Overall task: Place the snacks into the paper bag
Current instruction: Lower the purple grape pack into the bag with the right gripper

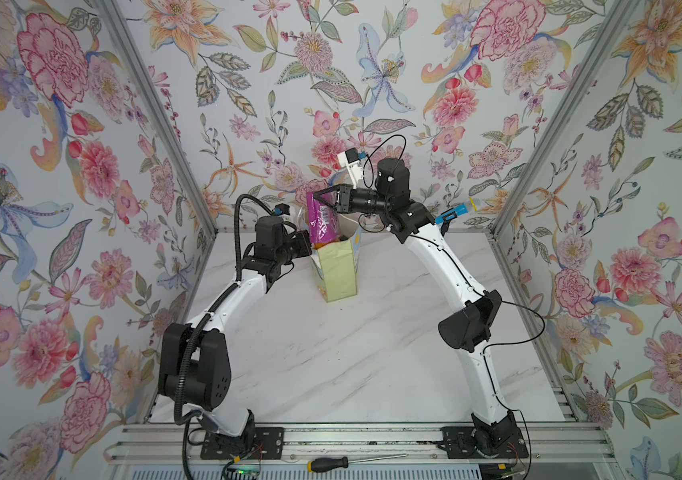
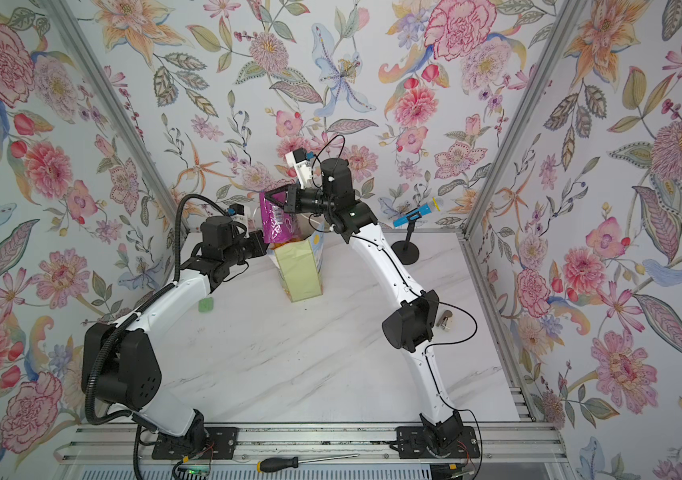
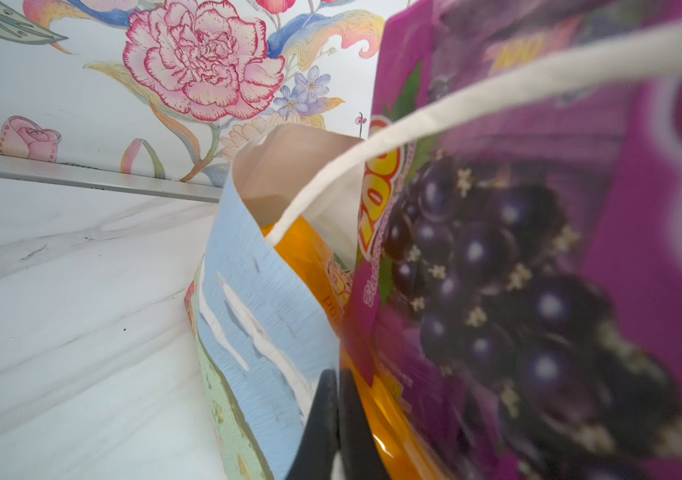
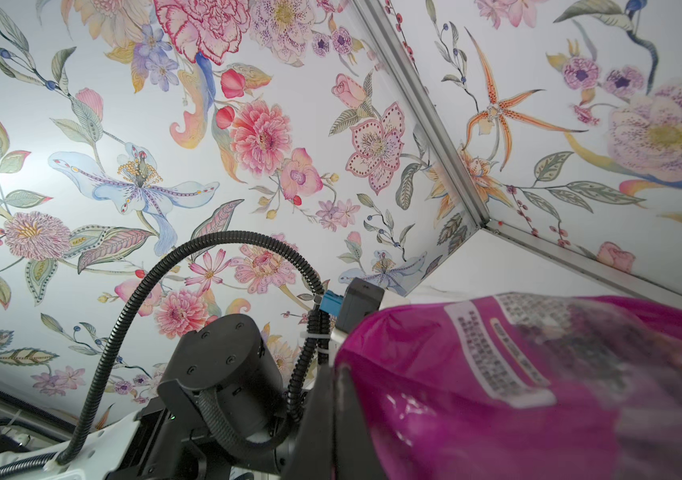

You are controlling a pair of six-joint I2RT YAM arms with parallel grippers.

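The paper bag stands upright at the back middle of the marble table, its mouth open. My left gripper is shut on the bag's left wall at the rim, beside the light blue print. An orange packet lies inside the bag, under a white handle. My right gripper is shut on the top edge of the purple grape packet. The packet hangs upright with its lower end in the bag's mouth.
A blue microphone on a black stand is at the back right. A small green thing lies by the left arm, a small metal piece by the right arm. A screwdriver rests on the front rail.
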